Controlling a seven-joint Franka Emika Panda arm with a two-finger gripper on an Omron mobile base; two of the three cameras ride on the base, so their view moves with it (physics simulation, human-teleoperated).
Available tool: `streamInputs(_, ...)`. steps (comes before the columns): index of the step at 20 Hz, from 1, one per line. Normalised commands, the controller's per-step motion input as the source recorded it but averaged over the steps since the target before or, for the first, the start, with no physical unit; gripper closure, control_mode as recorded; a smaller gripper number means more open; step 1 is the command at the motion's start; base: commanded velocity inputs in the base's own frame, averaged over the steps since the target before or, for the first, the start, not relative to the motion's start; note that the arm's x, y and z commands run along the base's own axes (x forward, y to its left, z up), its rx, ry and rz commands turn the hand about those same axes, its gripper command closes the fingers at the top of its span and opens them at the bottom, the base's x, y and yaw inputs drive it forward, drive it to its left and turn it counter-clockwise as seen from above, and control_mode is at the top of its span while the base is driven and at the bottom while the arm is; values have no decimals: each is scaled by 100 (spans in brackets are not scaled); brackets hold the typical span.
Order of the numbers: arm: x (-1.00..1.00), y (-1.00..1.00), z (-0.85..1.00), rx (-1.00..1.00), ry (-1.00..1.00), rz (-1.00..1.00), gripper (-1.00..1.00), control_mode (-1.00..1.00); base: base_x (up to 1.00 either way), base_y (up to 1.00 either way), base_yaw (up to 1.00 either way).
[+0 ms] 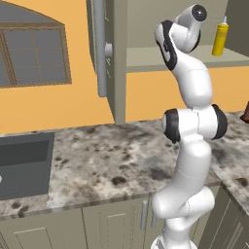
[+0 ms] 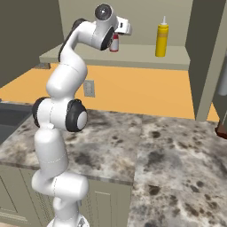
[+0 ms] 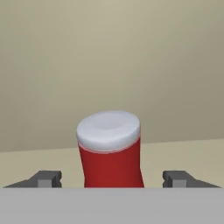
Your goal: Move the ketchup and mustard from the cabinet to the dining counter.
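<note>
Gripper [image 3: 112, 179] is sitting open inside the cabinet [image 2: 133, 55], fingertips [image 3: 46, 178] flanking the ketchup [image 3: 111, 153] with gaps on both sides, not gripping yet. Ketchup is standing upright on the shelf; mustard [image 2: 162, 40] is standing well apart to its right. Risk: the bottle is looking slightly off-centre between the fingertips, so one finger touching first could be tipping or pushing it backward.

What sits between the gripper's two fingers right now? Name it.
The ketchup stands upright between the fingers in the hand view, a gap showing on each side, so they have not closed on it yet. It rests on the cabinet shelf.
</note>
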Motion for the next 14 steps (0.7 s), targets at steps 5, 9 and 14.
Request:
streamInputs(5, 3, 0, 0, 0, 1, 0, 100, -100, 0, 0, 0)
streamInputs(9, -16, 0, 0, 0, -3, 1, 100, -100, 0, 0, 0)
streamInputs(14, -62, 0, 3, 0, -16, 5, 100, -100, 0, 0, 0)
